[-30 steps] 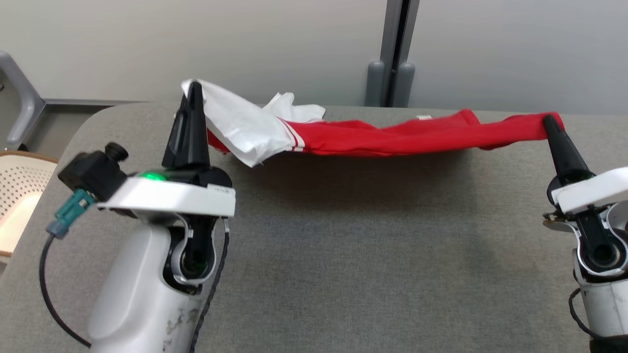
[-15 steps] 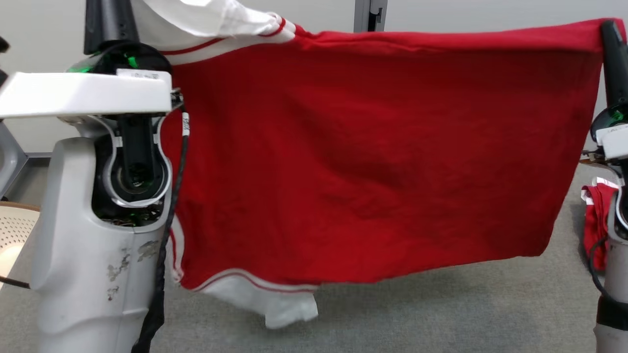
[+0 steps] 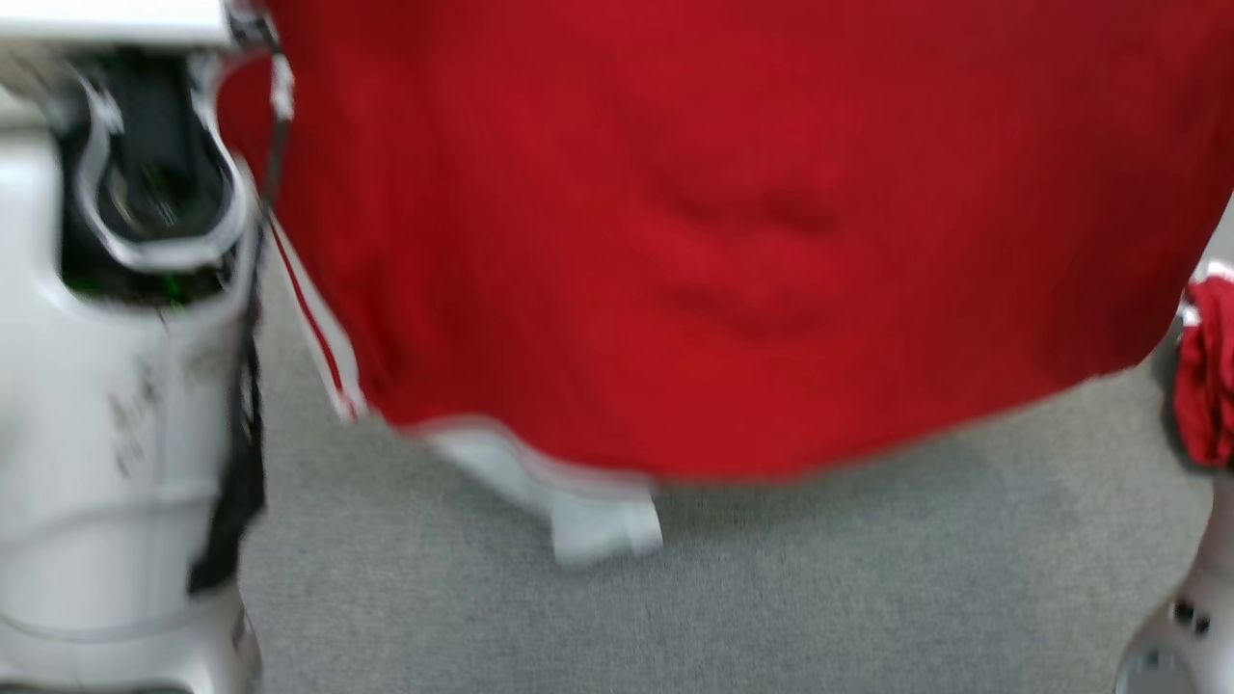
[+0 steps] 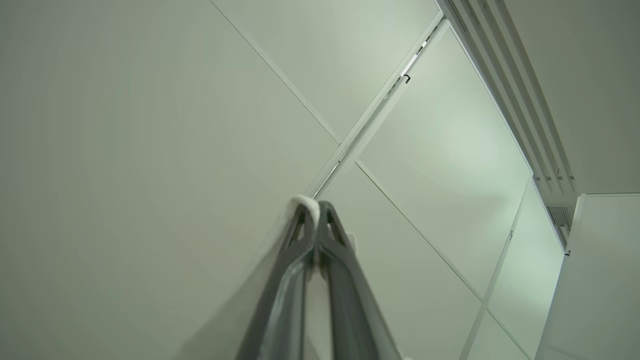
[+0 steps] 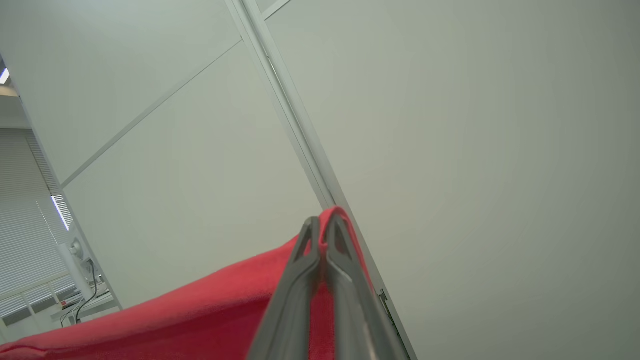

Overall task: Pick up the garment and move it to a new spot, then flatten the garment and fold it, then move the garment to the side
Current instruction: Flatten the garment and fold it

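The left pincer (image 4: 316, 209) is clamped tight on a white bit of the shirt (image 3: 723, 241), with a scrap of cloth peeping over its tips. The right pincer (image 5: 324, 224) is clamped on a red edge, and the cloth runs away from its fingers toward the other arm. Both point up at the wall panels (image 4: 150, 125), so the shirt hangs below them as one sheet stretched between the two. That is most likely to let its own weight pull it flat before it goes down on the table (image 3: 819, 598) underneath.

A white sleeve (image 3: 603, 520) dangles under the hem, nearer the left pincer's side. Whether it brushes the table I cannot tell, because the head view is smeared. The shirt's top edge runs off the frame there. A red bunch (image 3: 1210, 386) sits low beside the right arm — a sleeve of the same shirt, perhaps, but it is too cut off to say. How much cloth each pincer has caught is hidden between its fingers.
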